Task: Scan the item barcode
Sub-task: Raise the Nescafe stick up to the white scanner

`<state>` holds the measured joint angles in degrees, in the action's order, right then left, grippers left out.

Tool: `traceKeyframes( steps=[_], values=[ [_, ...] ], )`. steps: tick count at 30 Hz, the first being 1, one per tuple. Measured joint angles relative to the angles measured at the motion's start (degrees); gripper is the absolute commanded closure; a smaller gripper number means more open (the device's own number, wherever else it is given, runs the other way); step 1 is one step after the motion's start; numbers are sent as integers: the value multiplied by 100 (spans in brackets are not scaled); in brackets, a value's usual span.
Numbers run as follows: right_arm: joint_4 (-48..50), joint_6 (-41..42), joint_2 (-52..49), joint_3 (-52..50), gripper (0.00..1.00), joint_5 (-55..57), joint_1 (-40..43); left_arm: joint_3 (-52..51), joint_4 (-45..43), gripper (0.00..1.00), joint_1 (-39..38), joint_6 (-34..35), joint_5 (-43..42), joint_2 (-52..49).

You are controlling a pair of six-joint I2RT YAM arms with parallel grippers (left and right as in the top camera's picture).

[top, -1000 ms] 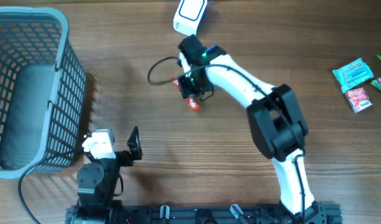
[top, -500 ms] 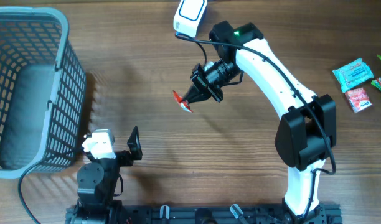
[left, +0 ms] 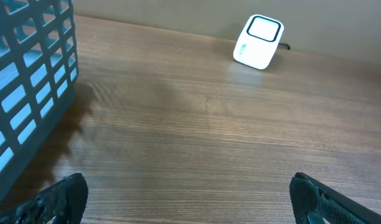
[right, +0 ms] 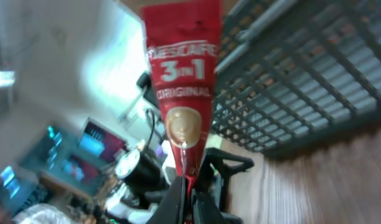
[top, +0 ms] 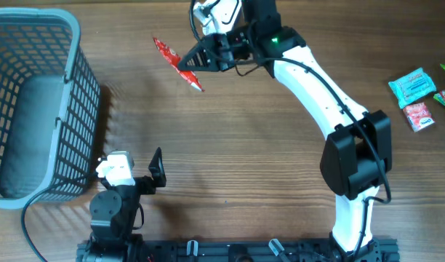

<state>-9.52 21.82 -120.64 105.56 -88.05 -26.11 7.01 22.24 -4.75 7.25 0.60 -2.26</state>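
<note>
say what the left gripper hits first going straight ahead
Probably only bare table: the left gripper aims between the basket on its left and the scanner, off to the right.

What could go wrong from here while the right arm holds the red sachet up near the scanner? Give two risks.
1. The right gripper has its fingers pinching only the middle of the sachet, so it might twist or slip free.
2. In the overhead view the sachet sits off to the basket side of the scanner, and no barcode shows in any view, so the scan may miss.
</note>
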Motion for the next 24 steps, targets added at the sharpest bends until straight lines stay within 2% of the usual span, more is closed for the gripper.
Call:
traceKeyframes(
  steps=[4, 11, 15, 17, 19, 22, 24],
  values=[
    [1014, -824, 0, -4, 96, -131, -179, 0, 0, 0, 0, 0, -2, 0],
    [2247, -3362, 0, -2, 96, -2, -540, 0, 0, 0, 0, 0, 0, 0],
    [3130, -5654, 0, -7, 96, 1333, -754, 0, 0, 0, 0, -2, 0, 0],
    [3862, -6384, 0, -7, 96, 2107, -841, 0, 2, 0, 0, 0, 0, 2],
    [4387, -6688, 0, -7, 96, 2992, -901, 0, 0, 0, 0, -2, -2, 2],
    [4699, -7466, 0, -4, 96, 4972, -1025, 0, 0, 0, 0, -2, 0, 0],
    [4828, -8446, 0, -4, 96, 6865, -1165, 0, 0, 0, 0, 0, 0, 2]
  ],
)
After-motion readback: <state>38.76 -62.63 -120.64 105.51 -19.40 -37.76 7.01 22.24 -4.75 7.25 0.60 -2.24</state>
